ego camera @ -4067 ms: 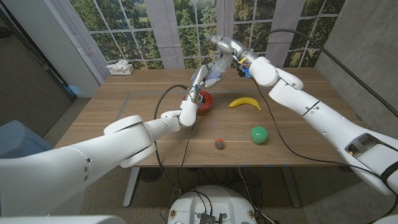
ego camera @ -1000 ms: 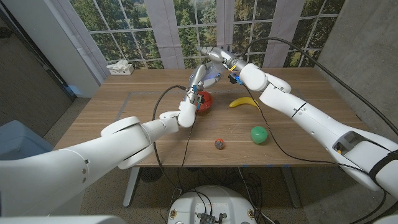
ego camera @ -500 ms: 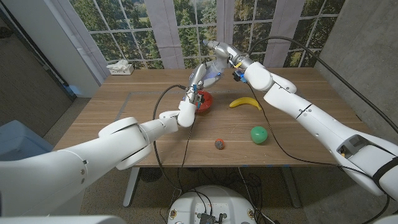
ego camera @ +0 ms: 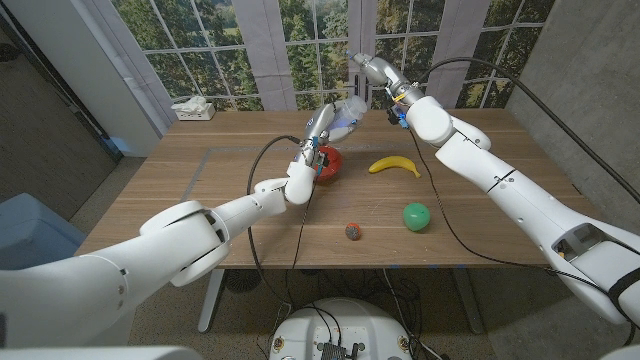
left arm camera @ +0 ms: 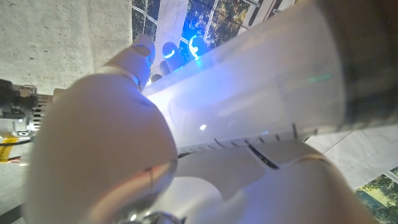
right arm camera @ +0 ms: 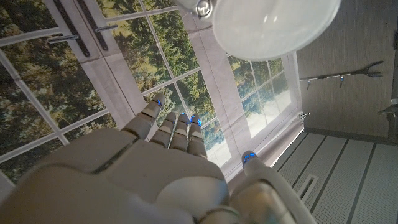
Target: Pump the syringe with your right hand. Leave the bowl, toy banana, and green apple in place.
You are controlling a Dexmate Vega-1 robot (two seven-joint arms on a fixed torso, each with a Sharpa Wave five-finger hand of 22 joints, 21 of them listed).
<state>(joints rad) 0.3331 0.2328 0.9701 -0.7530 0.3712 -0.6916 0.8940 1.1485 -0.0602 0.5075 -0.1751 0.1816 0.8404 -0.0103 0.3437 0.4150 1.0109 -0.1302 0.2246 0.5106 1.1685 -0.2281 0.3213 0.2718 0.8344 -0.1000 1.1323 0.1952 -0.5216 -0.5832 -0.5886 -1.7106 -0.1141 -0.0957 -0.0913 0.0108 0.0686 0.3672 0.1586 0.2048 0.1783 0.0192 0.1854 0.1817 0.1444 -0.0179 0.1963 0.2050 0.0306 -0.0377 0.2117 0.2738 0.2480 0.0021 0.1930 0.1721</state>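
One syringe, partly hidden, is gripped by the left hand over the bowl. The right hand is raised apart; its wrist view shows loosely spread fingers holding nothing.

Head view looks down over table, wrist views close, upturned, perhaps both facing windows

At the upper middle of the head view the left hand holds the syringe above the red bowl, blocking that spot. The right hand is up and to the right of it, apart, with open air between. Lower right of the bowl, the toy banana, green apple and a small ball dot the table; bare wood spreads across the left half.
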